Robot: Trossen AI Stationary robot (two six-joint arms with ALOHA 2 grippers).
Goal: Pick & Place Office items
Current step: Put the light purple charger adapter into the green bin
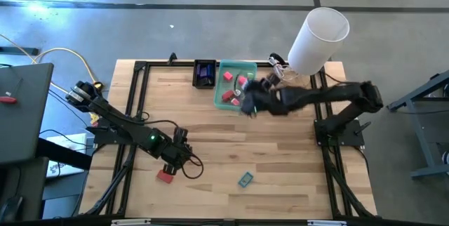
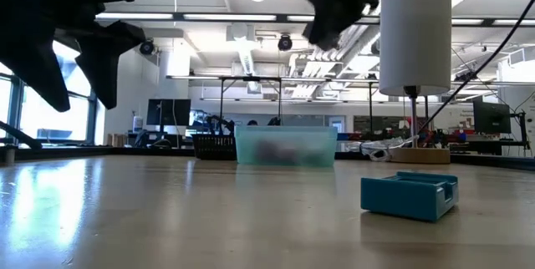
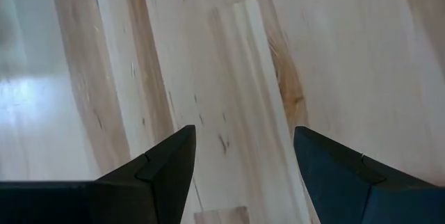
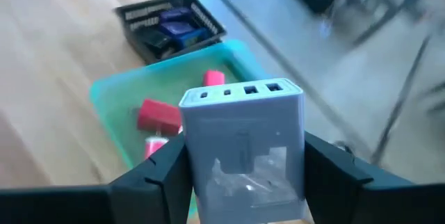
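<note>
Now right end effector (image 4: 243,175) clamps white block (image 4: 243,140), ports outward, above green tray (image 4: 111,106); left end effector (image 3: 243,175) apart.

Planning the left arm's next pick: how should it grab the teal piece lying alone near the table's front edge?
Probably top-down, fingers across the short sides of the teal piece. It lies flat and low on the table, with bare wood all round. The left gripper is open, empty, and close by.

We find no readable text, label, brand, number or sign on any object in these views.
</note>
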